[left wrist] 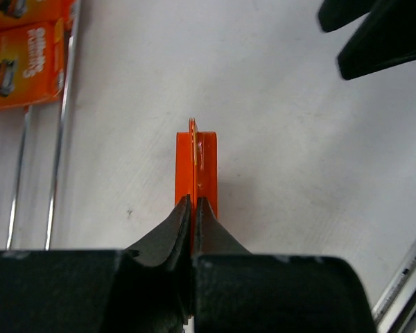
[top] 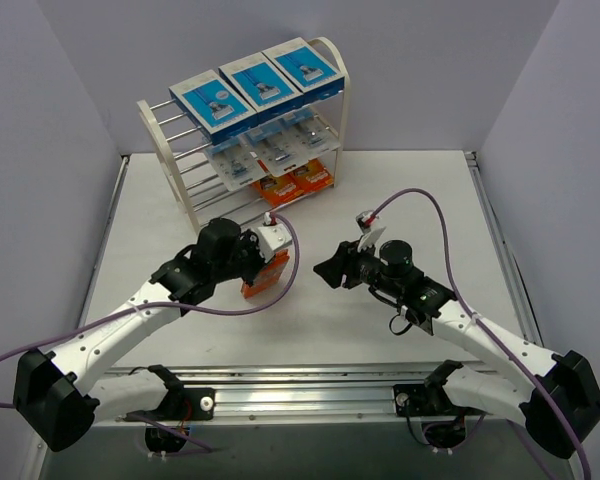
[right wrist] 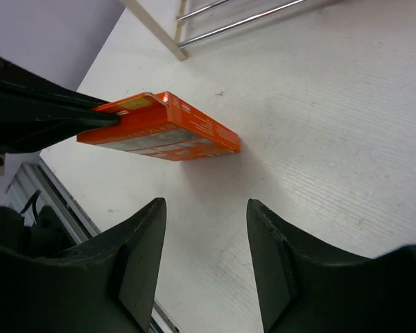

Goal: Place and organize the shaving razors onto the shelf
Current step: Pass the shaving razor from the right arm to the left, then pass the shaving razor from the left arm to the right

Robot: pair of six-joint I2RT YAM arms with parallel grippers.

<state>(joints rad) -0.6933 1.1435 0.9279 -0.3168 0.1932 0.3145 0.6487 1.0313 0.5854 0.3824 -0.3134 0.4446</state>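
Note:
The shelf (top: 180, 170) stands at the back left of the table. Three blue boxes (top: 258, 82) lie on its top tier, clear blister packs (top: 270, 150) on the tier below, and two orange packs (top: 298, 181) on a lower tier; these also show in the left wrist view (left wrist: 24, 55). My left gripper (top: 261, 266) (left wrist: 194, 205) is shut on a third orange pack (top: 267, 278) (left wrist: 204, 166) (right wrist: 163, 132), holding it on edge, well above the table in front of the shelf. My right gripper (top: 330, 270) (right wrist: 206, 202) is open and empty, just right of that pack.
The shelf's chrome rods (left wrist: 64, 139) lie left of the held pack. A metal rail (top: 310, 385) runs along the near table edge. Purple walls close in the left, back and right sides. Purple cables loop over both arms.

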